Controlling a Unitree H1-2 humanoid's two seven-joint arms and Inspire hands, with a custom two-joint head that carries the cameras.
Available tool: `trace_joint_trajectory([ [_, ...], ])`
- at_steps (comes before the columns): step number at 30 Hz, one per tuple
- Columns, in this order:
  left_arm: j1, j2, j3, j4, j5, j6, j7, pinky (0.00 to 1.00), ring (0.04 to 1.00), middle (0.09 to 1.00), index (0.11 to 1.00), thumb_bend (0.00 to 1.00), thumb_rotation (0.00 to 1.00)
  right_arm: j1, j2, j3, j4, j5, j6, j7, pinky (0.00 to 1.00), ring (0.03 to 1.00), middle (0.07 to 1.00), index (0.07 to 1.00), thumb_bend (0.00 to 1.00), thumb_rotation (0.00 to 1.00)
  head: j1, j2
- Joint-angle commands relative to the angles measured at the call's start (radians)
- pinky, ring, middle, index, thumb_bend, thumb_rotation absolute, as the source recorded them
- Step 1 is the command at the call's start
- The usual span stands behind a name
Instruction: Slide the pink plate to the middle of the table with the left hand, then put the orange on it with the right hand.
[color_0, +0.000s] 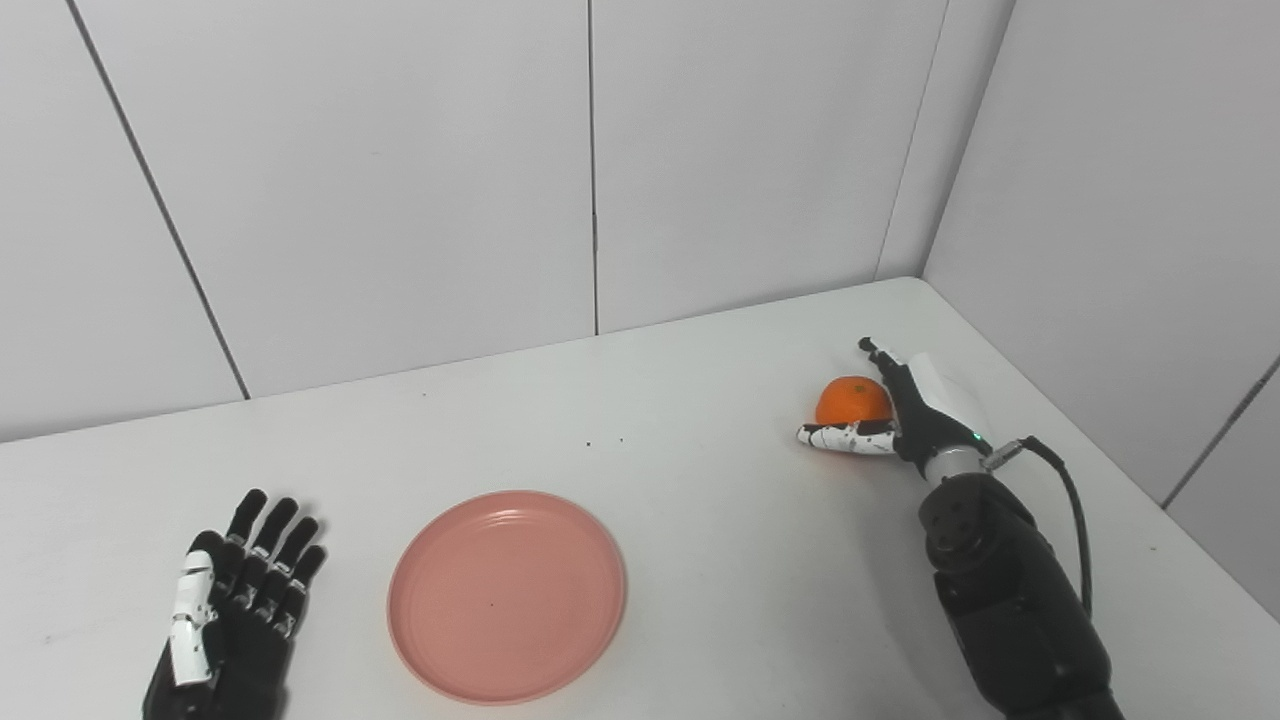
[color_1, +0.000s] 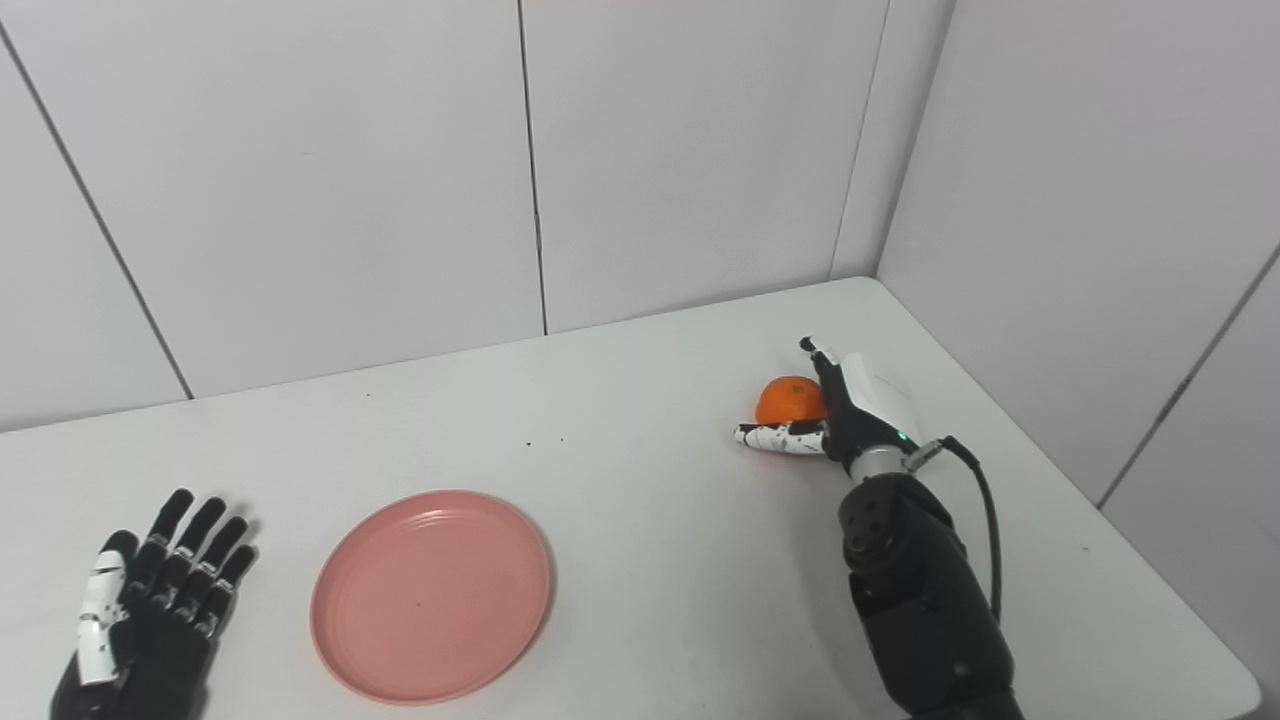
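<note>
The pink plate (color_0: 507, 595) lies flat on the white table (color_0: 700, 480), near the front and a little left of the middle. My left hand (color_0: 240, 600) rests flat on the table left of the plate, open and empty, clear of the rim. The orange (color_0: 852, 400) sits on the table at the far right. My right hand (color_0: 885, 415) is open around it: the thumb lies in front of the orange and the fingers reach along its right side. The fingers are not closed on it.
White wall panels stand behind the table and along its right side. The table's right edge (color_0: 1150, 520) runs close to my right arm (color_0: 1010, 600). A black cable loops beside the right forearm.
</note>
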Motion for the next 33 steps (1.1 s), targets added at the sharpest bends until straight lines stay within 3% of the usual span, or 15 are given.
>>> trace_joint_trajectory([
  [1, 0.012, -0.002, -0.001, -0.005, 0.007, 0.025, 0.013, 0.98, 0.948, 0.954, 0.942, 0.29, 1.00, -0.040, -0.026, -0.018, -0.006, -0.008, -0.003, -0.006, 0.72, 0.834, 0.879, 0.885, 1.00, 0.38, 0.001, 0.002],
  [5, 0.012, 0.000, -0.003, -0.002, 0.011, 0.022, 0.012, 0.99, 0.957, 0.962, 0.951, 0.30, 1.00, -0.044, -0.027, -0.023, 0.011, 0.034, -0.004, -0.033, 0.72, 0.803, 0.833, 0.841, 1.00, 0.30, 0.002, 0.003],
  [10, 0.010, 0.000, -0.001, 0.008, 0.008, 0.015, 0.007, 0.98, 0.951, 0.956, 0.945, 0.30, 1.00, -0.035, -0.047, 0.002, 0.026, 0.071, -0.044, -0.089, 0.61, 0.686, 0.733, 0.736, 0.96, 0.23, 0.002, 0.003],
  [12, 0.010, 0.001, -0.001, 0.011, 0.007, 0.014, 0.004, 0.99, 0.955, 0.959, 0.950, 0.30, 1.00, -0.035, -0.058, 0.018, 0.031, 0.078, -0.049, -0.101, 0.55, 0.609, 0.664, 0.655, 0.91, 0.18, 0.003, 0.008],
  [19, 0.011, 0.002, 0.000, 0.012, 0.008, 0.012, 0.003, 0.99, 0.956, 0.962, 0.954, 0.30, 1.00, -0.050, -0.090, 0.071, 0.053, 0.071, -0.008, -0.092, 0.50, 0.550, 0.601, 0.570, 0.86, 0.19, 0.003, 0.011],
  [25, 0.010, -0.002, 0.004, 0.020, 0.008, 0.008, 0.007, 0.98, 0.948, 0.952, 0.943, 0.30, 1.00, -0.069, -0.085, 0.072, 0.079, 0.017, -0.003, -0.059, 0.42, 0.471, 0.538, 0.535, 0.84, 0.18, 0.007, 0.013],
  [26, 0.010, -0.001, 0.004, 0.020, 0.009, 0.006, 0.006, 0.98, 0.947, 0.952, 0.942, 0.30, 1.00, -0.070, -0.086, 0.073, 0.078, 0.017, -0.003, -0.056, 0.41, 0.462, 0.527, 0.524, 0.78, 0.17, 0.007, 0.013],
  [27, 0.010, -0.001, 0.003, 0.021, 0.009, 0.005, 0.005, 0.97, 0.946, 0.951, 0.941, 0.30, 1.00, -0.070, -0.086, 0.073, 0.076, 0.017, -0.003, -0.054, 0.39, 0.448, 0.510, 0.497, 0.61, 0.15, 0.007, 0.013],
  [33, 0.011, -0.001, 0.001, 0.016, 0.012, 0.003, 0.004, 0.96, 0.940, 0.947, 0.937, 0.31, 1.00, -0.065, -0.095, 0.071, 0.034, 0.042, -0.003, -0.056, 0.35, 0.411, 0.467, 0.483, 0.52, 0.14, 0.009, 0.015],
])
